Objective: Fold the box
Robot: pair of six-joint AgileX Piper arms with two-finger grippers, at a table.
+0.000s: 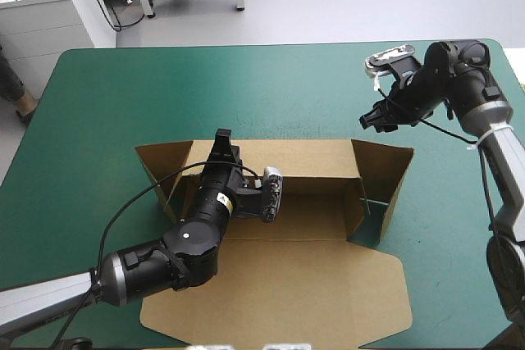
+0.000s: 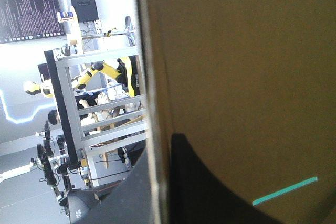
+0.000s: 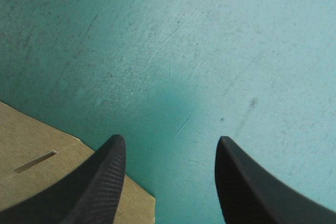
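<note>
left claw (image 1: 221,141) is clamped nearly closed on the box (image 1: 287,284), pinching the upright far wall, with side walls raised on either side of it and the lid flat behind its wrist. right claw (image 1: 379,120) hangs half open above the teal-green cover (image 1: 107,104), a box corner just beneath it.

High view down over the table (image 1: 123,96); left wrist view against the box (image 2: 236,77) wall, right close above teal-green cover (image 3: 210,51).

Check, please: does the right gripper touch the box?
Apart. The high view shows teal-green cover between the right gripper and the box, at its far right wall.
</note>
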